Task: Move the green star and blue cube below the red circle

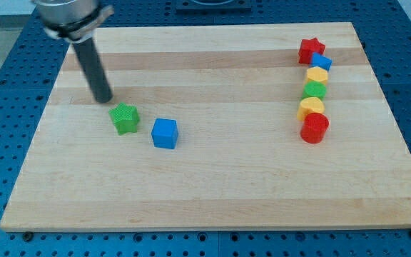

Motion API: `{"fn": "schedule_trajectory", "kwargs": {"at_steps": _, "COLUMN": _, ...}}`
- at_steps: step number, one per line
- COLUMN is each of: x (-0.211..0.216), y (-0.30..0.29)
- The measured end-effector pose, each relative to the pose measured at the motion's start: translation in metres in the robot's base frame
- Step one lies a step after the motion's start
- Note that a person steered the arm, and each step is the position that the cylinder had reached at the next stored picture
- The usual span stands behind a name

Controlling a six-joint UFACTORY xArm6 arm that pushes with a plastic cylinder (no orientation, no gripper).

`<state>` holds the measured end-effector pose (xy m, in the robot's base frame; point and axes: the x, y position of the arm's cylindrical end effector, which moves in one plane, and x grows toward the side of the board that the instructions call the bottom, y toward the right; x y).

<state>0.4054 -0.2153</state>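
My tip (104, 99) is seen bare, holding nothing; just lower right sits the green star (125, 118), farther the blue cube (165, 133), far right the red circle (315, 128).

Pale wooden board (212, 185), smooth, matt, striped grain. Green star (125, 118) and blue cube (165, 133) look finely ribbed, matt plastic.

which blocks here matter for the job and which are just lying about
In the job: green star, blue cube, red circle, my tip just up-left of the star.
Lying about: red star, small blue block, two yellow blocks, green block.
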Motion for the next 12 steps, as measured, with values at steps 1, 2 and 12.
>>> {"fn": "schedule_trajectory", "kwargs": {"at_steps": 1, "x": 0.019, "y": 0.015}}
{"fn": "schedule_trajectory", "kwargs": {"at_steps": 2, "x": 0.02, "y": 0.065}}
{"fn": "schedule_trajectory", "kwargs": {"at_steps": 12, "x": 0.062, "y": 0.061}}
